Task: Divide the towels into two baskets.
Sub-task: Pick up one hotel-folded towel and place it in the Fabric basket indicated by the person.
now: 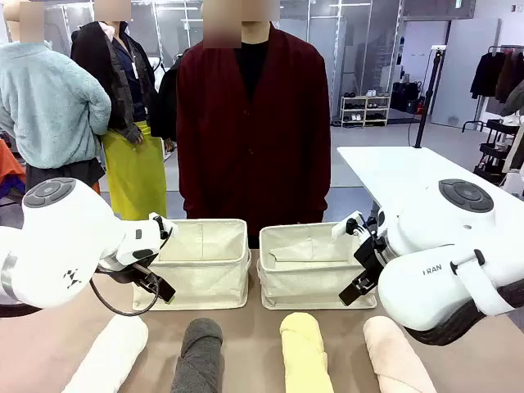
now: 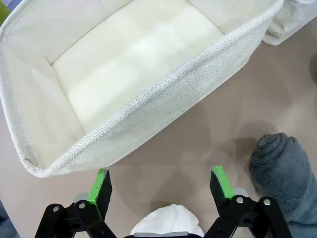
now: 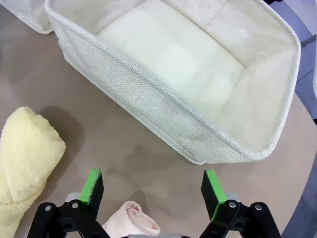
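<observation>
Four rolled towels lie in a row at the table's front: white [image 1: 106,354], dark grey [image 1: 199,352], pale yellow [image 1: 304,352] and pale pink [image 1: 397,356]. Behind them stand two cream baskets side by side, the left one [image 1: 205,282] and the right one [image 1: 315,286], both with nothing inside. My left gripper [image 2: 161,183] hangs open above the white towel's end [image 2: 168,223], just short of the left basket's rim [image 2: 163,99], with the grey towel [image 2: 282,173] beside it. My right gripper [image 3: 153,188] is open over the pink towel's end [image 3: 131,220], by the right basket's wall [image 3: 148,99] and the yellow towel [image 3: 25,158].
A person in a dark red cardigan [image 1: 254,139] stands at the far side, right behind the baskets. Bare brown tabletop [image 1: 262,327] runs between the baskets and the towel row. Clothed mannequins stand at the back left, and a white table [image 1: 393,168] is at the back right.
</observation>
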`<state>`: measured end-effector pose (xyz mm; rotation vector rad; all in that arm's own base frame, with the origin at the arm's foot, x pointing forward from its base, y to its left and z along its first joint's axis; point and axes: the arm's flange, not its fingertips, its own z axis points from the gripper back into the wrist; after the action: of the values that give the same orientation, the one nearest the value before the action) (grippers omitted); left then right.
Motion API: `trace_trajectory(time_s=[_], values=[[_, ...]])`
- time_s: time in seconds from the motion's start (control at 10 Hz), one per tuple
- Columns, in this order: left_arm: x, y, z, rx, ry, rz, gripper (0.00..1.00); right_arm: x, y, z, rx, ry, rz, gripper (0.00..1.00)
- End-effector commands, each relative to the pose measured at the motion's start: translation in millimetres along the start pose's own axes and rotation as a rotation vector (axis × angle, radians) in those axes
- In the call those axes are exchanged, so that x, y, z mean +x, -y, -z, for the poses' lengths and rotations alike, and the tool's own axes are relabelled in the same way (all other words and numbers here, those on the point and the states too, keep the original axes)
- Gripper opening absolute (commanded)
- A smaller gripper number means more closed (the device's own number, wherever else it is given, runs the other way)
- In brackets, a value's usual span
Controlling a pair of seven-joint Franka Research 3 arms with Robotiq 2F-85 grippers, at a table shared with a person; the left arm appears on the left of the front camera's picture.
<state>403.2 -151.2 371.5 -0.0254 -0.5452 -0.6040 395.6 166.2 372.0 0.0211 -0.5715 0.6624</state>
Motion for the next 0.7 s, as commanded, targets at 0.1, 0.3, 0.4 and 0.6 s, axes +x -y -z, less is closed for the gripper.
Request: trace_trajectory(time_s=[0.1, 0.3, 0.4, 0.6], values=[[0.1, 0.2, 0.0, 0.0, 0.0, 0.0, 1.0, 0.0, 0.0, 0.0, 0.0, 0.0, 0.0, 1.0], [0.1, 0.2, 0.0, 0.0, 0.0, 0.0, 1.0, 0.0, 0.0, 0.0, 0.0, 0.0, 0.0, 1.0], [0.1, 0.2, 0.0, 0.0, 0.0, 0.0, 1.0, 0.0, 0.0, 0.0, 0.0, 0.0, 0.0, 1.0], [0.1, 0.2, 0.0, 0.0, 0.0, 0.0, 1.0, 0.0, 0.0, 0.0, 0.0, 0.0, 0.0, 1.0]])
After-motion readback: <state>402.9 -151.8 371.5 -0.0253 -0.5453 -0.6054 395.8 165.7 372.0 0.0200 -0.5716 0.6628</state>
